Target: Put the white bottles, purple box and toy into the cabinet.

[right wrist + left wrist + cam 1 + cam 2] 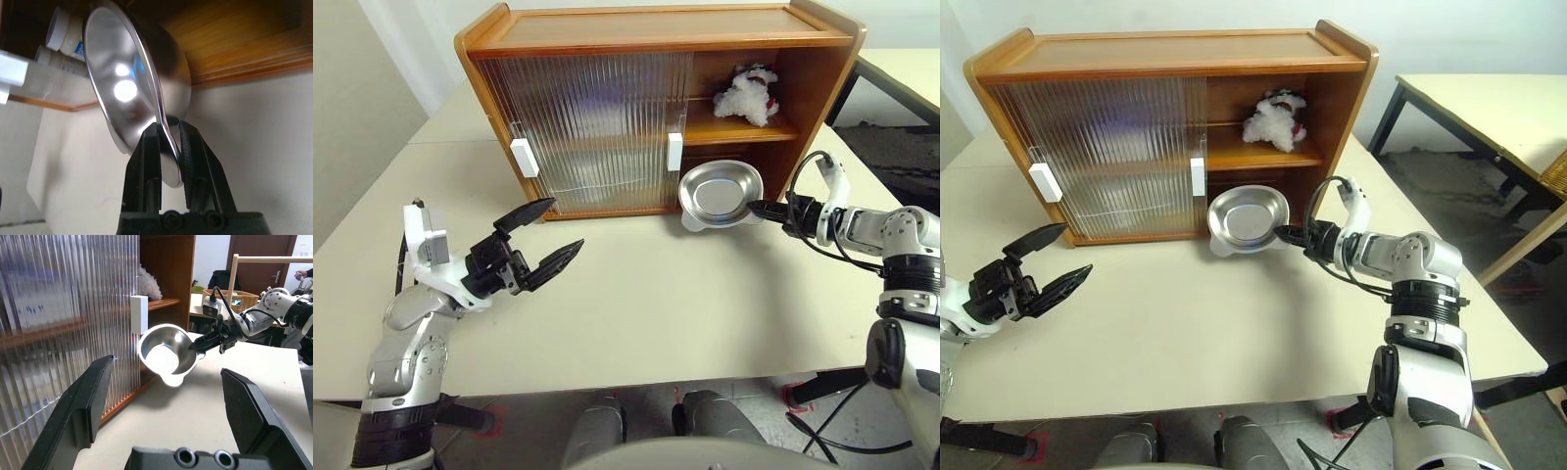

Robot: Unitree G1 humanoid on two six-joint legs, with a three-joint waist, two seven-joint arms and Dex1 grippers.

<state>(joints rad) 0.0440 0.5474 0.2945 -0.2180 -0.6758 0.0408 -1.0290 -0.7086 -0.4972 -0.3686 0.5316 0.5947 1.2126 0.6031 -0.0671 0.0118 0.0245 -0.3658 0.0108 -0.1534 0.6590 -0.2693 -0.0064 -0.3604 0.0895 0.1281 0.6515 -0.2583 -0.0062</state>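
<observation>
**Right gripper holds the shiny bowl by the cabinet**

The right gripper [168, 147] has its two black fingers [146, 161] pinched tight on the rim of a shiny metal bowl [721, 193]. The bowl is tipped up on its edge, with its hollow side facing the camera. It sits in the middle right of the head view, just in front of the open lower shelf of the cabinet [646, 39].

The left gripper [546, 235] is at the lower left of the head view. Its fingers are spread wide apart and hold nothing. It hangs above the pale table [656, 313], well apart from the bowl.

The cabinet stands at the top of the frame. Its ribbed see-through sliding doors [587, 127] cover the left part, and two white handles [674, 152] show on them. The right part is open.

The toy [747, 94], white and fluffy with a bit of red, lies on the upper shelf in the open part, above the bowl.

In the right wrist view, two white bottles [66, 29] peek out behind the bowl, inside the dark lower shelf.
</observation>
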